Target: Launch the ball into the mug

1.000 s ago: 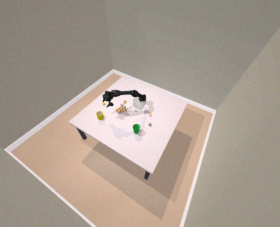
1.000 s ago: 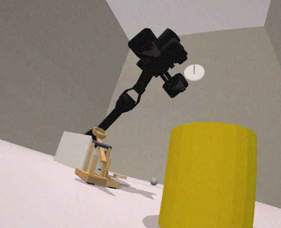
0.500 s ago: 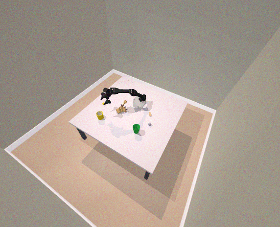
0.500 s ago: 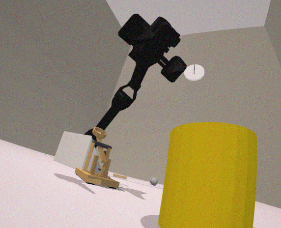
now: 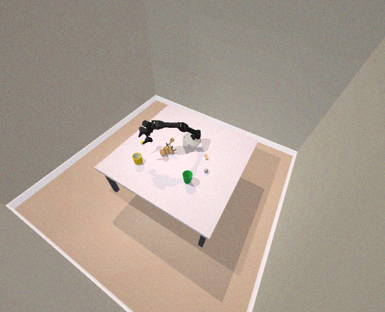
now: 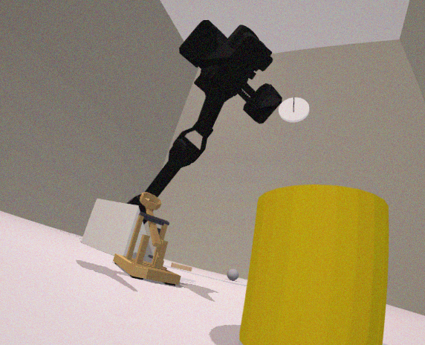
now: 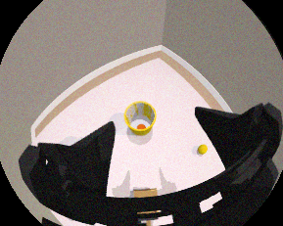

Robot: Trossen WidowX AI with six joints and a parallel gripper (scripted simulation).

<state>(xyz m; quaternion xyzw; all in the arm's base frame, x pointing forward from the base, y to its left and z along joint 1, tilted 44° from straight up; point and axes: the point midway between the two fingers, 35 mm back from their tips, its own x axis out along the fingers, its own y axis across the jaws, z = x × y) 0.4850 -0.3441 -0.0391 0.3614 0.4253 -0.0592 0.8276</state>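
Note:
My gripper (image 5: pixel 143 137) (image 6: pixel 235 74) (image 7: pixel 156 117) is open and empty, raised high above the table beyond the catapult. The wooden catapult (image 5: pixel 167 151) (image 6: pixel 146 273) (image 7: pixel 145 193) stands in front of the arm's base, its throwing arm (image 5: pixel 171 140) (image 6: pixel 154 230) swung up at the crossbar. The yellow mug (image 5: pixel 138 161) (image 6: pixel 317 260) (image 7: pixel 132 130) stands upright, ahead of the catapult's front end in the wrist view. A small orange ball (image 7: pixel 141 127) lies inside the mug at its bottom. The inside of the catapult's spoon is too small to read.
A yellow ball (image 5: pixel 143 142) (image 7: pixel 202 150) lies on the table past the mug's side. A green cup (image 5: pixel 187 177), a grey ball (image 5: pixel 206 171) (image 6: pixel 232 274) and a small wooden block (image 5: pixel 206 157) (image 6: pixel 181 267) stand apart from the catapult. A pale box (image 5: pixel 190 142) (image 6: pixel 111 227) is at the arm's base.

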